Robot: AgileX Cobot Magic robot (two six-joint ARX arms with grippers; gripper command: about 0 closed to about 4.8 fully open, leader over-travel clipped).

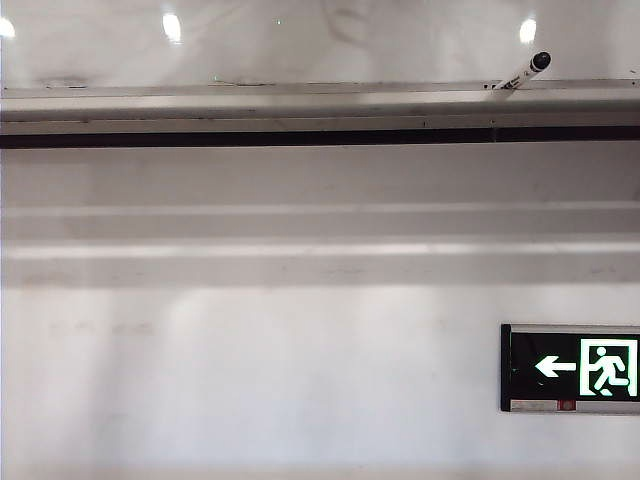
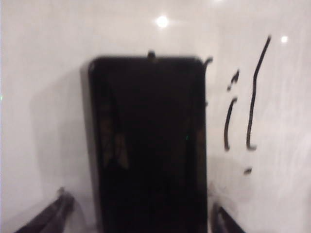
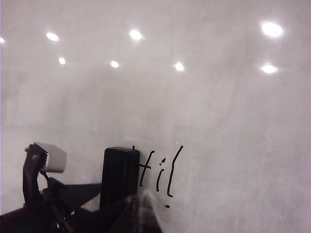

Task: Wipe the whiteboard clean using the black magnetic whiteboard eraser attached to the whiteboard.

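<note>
The black eraser sits flat on the glossy whiteboard, filling the middle of the left wrist view. My left gripper is open, one finger on each side of the eraser with a gap at both sides. Black pen strokes lie on the board beside the eraser. The right wrist view shows the eraser, the strokes and the left arm reaching to it. My right gripper is shut, empty, hanging short of the whiteboard.
In the exterior view the whiteboard shows only as a top strip, above its silver-grey ledge. A marker pen leans on that ledge at the right. A green exit sign hangs on the matte wall below.
</note>
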